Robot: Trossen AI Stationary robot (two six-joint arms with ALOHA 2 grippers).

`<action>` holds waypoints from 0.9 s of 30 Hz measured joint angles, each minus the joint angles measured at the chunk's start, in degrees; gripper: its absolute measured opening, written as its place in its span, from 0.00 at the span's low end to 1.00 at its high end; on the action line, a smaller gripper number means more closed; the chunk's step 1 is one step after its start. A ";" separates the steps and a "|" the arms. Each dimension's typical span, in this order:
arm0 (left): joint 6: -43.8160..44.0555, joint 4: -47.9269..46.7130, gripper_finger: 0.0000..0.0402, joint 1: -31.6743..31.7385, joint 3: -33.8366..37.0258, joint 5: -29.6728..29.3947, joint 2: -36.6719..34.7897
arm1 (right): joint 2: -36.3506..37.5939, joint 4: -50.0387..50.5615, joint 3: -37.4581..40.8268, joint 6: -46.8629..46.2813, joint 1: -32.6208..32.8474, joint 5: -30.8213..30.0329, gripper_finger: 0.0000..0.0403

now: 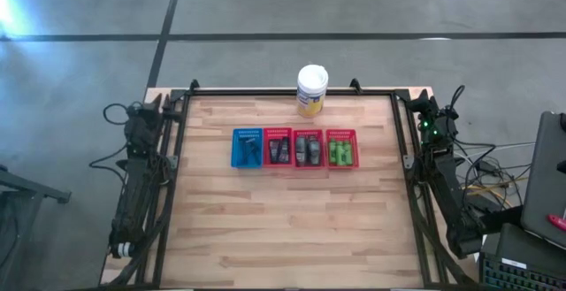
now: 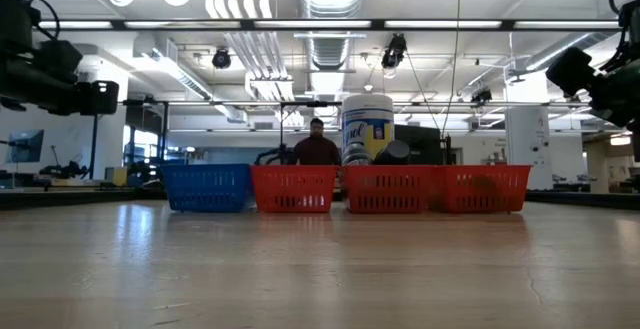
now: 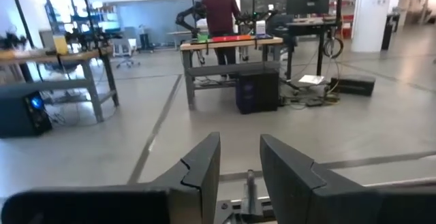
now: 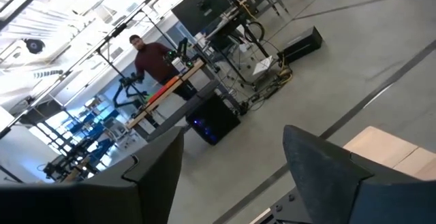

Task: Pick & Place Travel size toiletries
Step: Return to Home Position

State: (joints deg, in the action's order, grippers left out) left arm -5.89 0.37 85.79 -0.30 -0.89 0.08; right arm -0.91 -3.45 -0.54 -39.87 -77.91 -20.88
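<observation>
The travel size toiletries lie in a row of four small slotted baskets at mid-table. Bright green mini bottles [image 1: 341,155] fill the rightmost red basket [image 1: 341,134]. Dark grey oval tubes [image 1: 308,149] lie in the red basket beside it, and dark tubes [image 1: 279,153] in the third red one. A dark item [image 1: 252,153] sits in the blue basket [image 1: 239,148]. My left gripper [image 3: 240,139] is parked off the table's far left corner [image 1: 144,112], open and aimed at the room. My right gripper [image 4: 231,132] is parked off the far right corner [image 1: 428,112], open, holding nothing.
A large yellow canister [image 1: 311,92] with a white lid stands at the table's far edge, just behind the baskets. A black frame rail [image 1: 283,91] runs round the table. Bare wood lies in front of the baskets [image 1: 292,229]. A person [image 2: 317,147] stands in the room beyond.
</observation>
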 joint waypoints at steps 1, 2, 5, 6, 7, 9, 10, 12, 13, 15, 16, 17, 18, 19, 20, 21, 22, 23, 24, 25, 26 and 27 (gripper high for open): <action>1.38 -0.13 0.27 -0.08 0.00 0.02 0.00 | 0.00 -0.02 0.00 0.02 0.00 0.00 0.63; 2.65 -0.22 0.27 -0.14 0.00 0.05 0.00 | 0.00 0.00 0.00 0.00 0.00 0.02 0.63; 4.51 -0.34 0.27 -0.16 0.00 0.09 0.00 | 0.00 -0.01 0.00 -0.01 0.00 0.00 0.66; 4.67 -0.30 0.27 -0.16 0.00 0.07 0.00 | 0.00 -0.01 0.00 -0.01 0.00 0.02 0.67; 4.71 -0.20 0.28 -0.18 0.00 0.07 0.00 | 0.00 -0.01 0.00 -0.01 0.00 0.00 0.67; 4.75 -0.12 0.27 -0.35 0.00 0.07 0.00 | 0.00 -0.02 0.00 -0.01 0.00 0.00 0.69; 4.76 0.05 0.28 -0.45 0.00 0.07 0.00 | 0.00 -0.02 0.00 0.01 0.00 0.02 0.70; 4.81 0.10 0.27 -0.56 0.00 0.07 0.00 | 0.00 0.00 0.00 0.01 0.00 0.00 0.71; 4.83 0.10 0.27 -0.56 0.00 0.06 0.00 | 0.00 -0.01 0.00 -0.01 0.00 0.00 0.72; 4.83 0.10 0.28 -0.60 0.00 0.07 0.00 | 0.00 0.00 0.00 0.00 0.00 0.01 0.74; 4.85 0.10 0.27 -0.60 0.00 0.06 0.00 | 0.00 -0.01 0.00 -0.01 0.00 0.02 0.75; 4.85 0.10 0.28 -0.62 0.00 0.05 0.00 | 0.00 -0.01 0.00 -0.01 0.00 0.02 0.76; 4.85 0.10 0.28 -0.62 0.00 0.04 0.00 | 0.00 0.00 0.00 0.00 0.00 0.02 0.76; 4.85 0.10 0.28 -0.62 0.00 0.04 0.00 | 0.00 0.00 0.00 -0.01 0.00 0.01 0.77; 4.85 0.10 0.27 -0.65 0.00 0.04 0.00 | 0.00 0.00 0.00 0.00 0.00 0.00 0.78; 4.85 0.10 0.28 -0.66 0.00 0.04 0.00 | 0.00 0.00 0.00 0.02 0.00 0.02 0.79; 4.85 0.10 0.28 -0.67 0.00 0.04 0.00 | 0.00 -0.02 0.00 -0.01 0.00 0.00 0.80; 4.85 0.10 0.27 -0.67 0.00 0.04 0.00 | 0.00 0.00 0.00 0.01 0.00 0.00 0.80; 4.85 0.10 0.27 -0.67 0.00 0.04 0.00 | 0.00 0.00 0.00 -0.01 0.00 0.01 0.81; 4.85 0.10 0.28 -0.69 0.00 0.04 0.00 | 0.00 0.00 0.00 0.00 0.00 0.00 0.82; 4.85 0.10 0.27 -0.71 0.00 0.03 0.00 | 0.00 0.00 0.00 0.01 0.00 0.00 0.83; 4.85 0.10 0.27 -0.73 0.00 0.02 0.00 | 0.00 0.00 0.00 0.01 0.00 0.02 0.84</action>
State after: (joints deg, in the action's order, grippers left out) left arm -1.04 0.47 85.06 -0.30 -0.86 0.08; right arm -0.91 -3.44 -0.54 -39.86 -77.91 -20.86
